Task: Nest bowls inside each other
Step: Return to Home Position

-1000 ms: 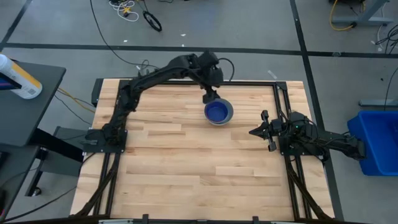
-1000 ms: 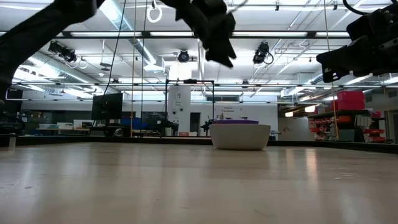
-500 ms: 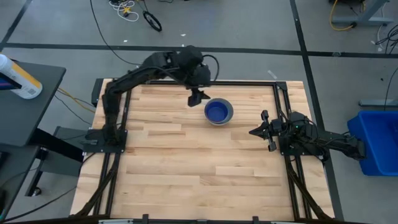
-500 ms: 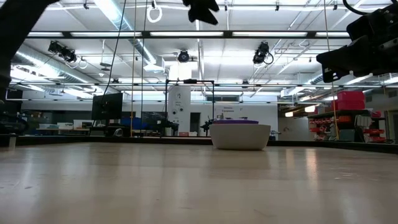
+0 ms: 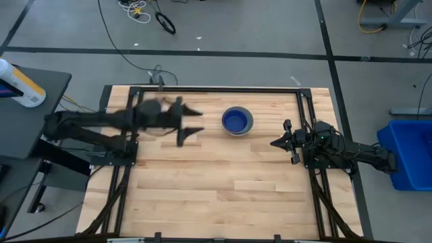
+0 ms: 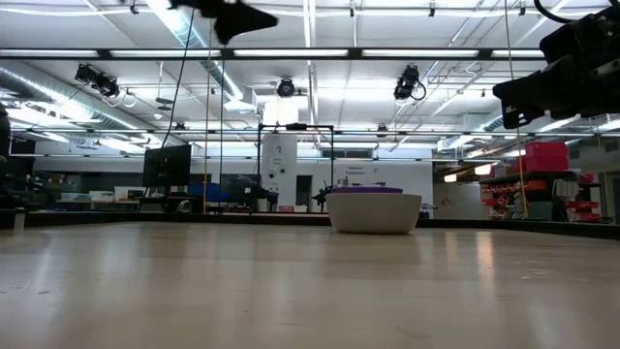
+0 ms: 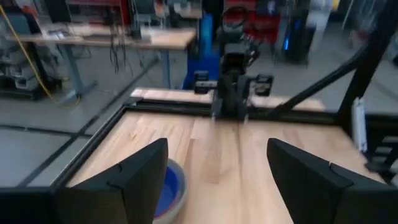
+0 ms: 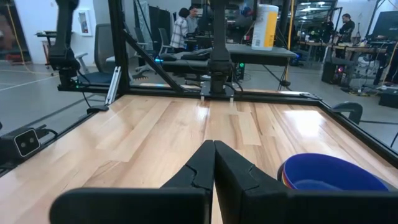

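The bowls stand nested in one stack (image 5: 237, 121) on the wooden table, right of centre and toward its far edge. The grey bowl (image 6: 375, 212) is outermost with its base on the table, and the dark blue one (image 8: 336, 177) lies innermost. A red rim shows just under the blue one. My left gripper (image 5: 192, 128) hangs open and nearly level above the table, left of the stack; its wrist view shows the stack (image 7: 171, 190) beside one finger. My right gripper (image 5: 273, 143) rests shut at the table's right side, pointing left, near the stack.
A black metal frame (image 5: 216, 89) runs around the table's edges. Off the table stand a blue bin (image 5: 408, 152) on the right and a dark side table with a bottle (image 5: 20, 84) on the left. People stand in the room far behind (image 8: 186, 25).
My left gripper has swung away from above the bowls toward the table's left edge and a little toward the near edge. It has tipped up from pointing down to nearly level and stayed open. The bowls have kept still.
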Robot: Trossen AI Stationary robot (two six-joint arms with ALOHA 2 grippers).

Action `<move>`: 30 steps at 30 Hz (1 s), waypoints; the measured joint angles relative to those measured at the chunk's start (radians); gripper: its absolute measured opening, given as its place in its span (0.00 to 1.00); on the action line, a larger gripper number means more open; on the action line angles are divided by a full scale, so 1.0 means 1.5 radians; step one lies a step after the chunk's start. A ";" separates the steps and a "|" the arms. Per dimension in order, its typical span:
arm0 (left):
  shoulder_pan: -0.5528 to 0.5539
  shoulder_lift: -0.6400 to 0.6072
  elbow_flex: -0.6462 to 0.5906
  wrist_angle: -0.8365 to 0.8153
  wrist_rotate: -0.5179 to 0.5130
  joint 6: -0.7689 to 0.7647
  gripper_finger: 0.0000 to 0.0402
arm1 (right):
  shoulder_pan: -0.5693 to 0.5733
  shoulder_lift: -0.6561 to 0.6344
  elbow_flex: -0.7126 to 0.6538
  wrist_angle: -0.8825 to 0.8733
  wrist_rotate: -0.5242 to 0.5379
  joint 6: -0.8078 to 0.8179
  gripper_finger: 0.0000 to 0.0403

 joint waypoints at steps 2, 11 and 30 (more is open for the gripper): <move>-0.035 -0.059 -0.101 0.083 -0.040 -0.024 0.70 | 0.000 0.000 0.000 0.000 0.000 0.012 0.03; -0.168 -0.128 -0.361 0.203 -0.202 -0.090 0.70 | 0.000 0.000 0.000 -0.003 0.002 0.041 0.03; -0.207 -0.259 -0.563 0.286 -0.249 -0.083 0.70 | 0.000 0.011 0.000 -0.002 0.000 0.078 0.03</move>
